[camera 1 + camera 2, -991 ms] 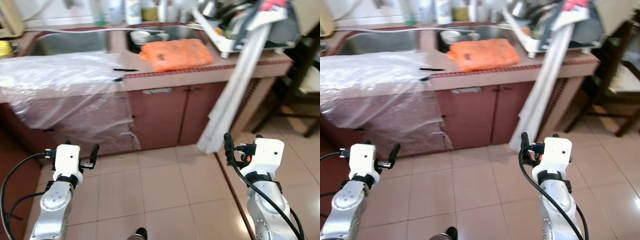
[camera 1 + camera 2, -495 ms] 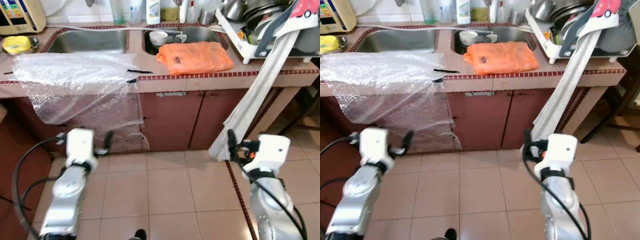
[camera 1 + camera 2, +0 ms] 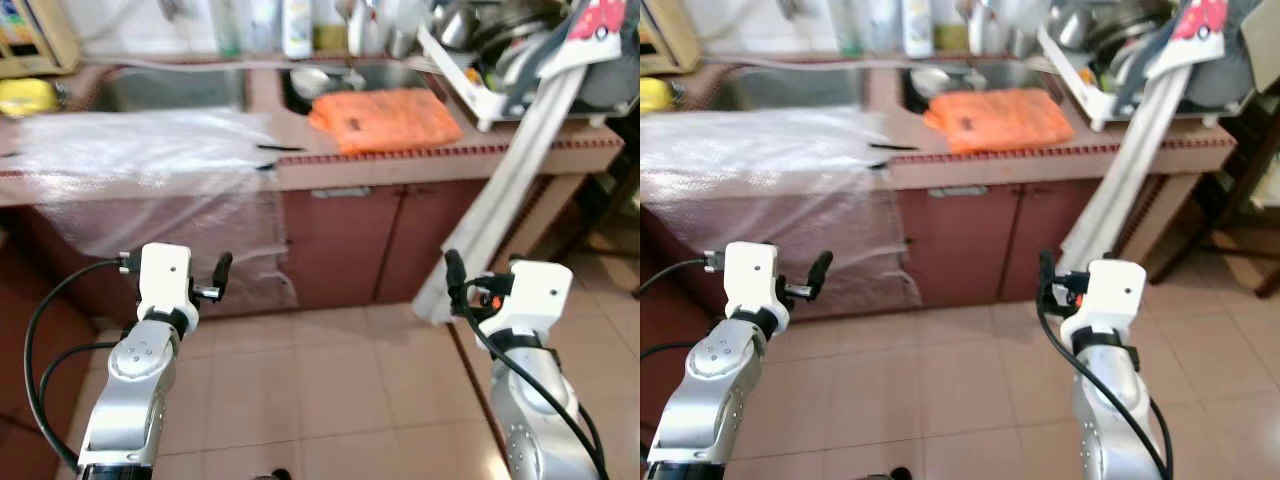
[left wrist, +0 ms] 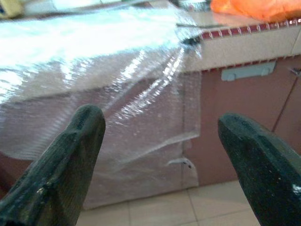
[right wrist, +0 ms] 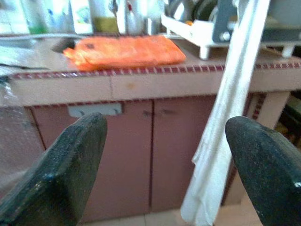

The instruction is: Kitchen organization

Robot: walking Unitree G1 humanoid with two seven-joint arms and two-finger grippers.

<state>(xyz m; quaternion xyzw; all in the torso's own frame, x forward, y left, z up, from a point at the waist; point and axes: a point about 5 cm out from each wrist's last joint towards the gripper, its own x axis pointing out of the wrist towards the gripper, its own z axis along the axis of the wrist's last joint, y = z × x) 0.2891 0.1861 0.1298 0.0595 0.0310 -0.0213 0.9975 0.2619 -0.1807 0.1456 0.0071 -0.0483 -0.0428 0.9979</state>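
An orange plastic bag (image 3: 385, 118) lies flat on the tiled counter (image 3: 420, 160) in front of the right sink basin. A sheet of bubble wrap (image 3: 150, 160) covers the counter's left part and hangs down over the cabinet front. My left gripper (image 4: 160, 117) is open and empty, held above the floor and facing the hanging bubble wrap (image 4: 117, 94). Also open and empty, my right gripper (image 5: 167, 121) faces the cabinet doors (image 5: 141, 155) below the orange bag (image 5: 124, 51). Both are well short of the counter.
A long white cloth (image 3: 510, 190) hangs from the dish rack (image 3: 500, 95) down to the floor by my right arm. A small bowl (image 3: 310, 78) sits in the right basin, bottles (image 3: 295, 25) stand behind it, and something yellow (image 3: 25, 97) lies at far left. Tiled floor (image 3: 320, 380) lies ahead.
The whole picture has shifted and blurred, so the camera has moved. Both arms stay raised before the cabinet with their fingers open as before.
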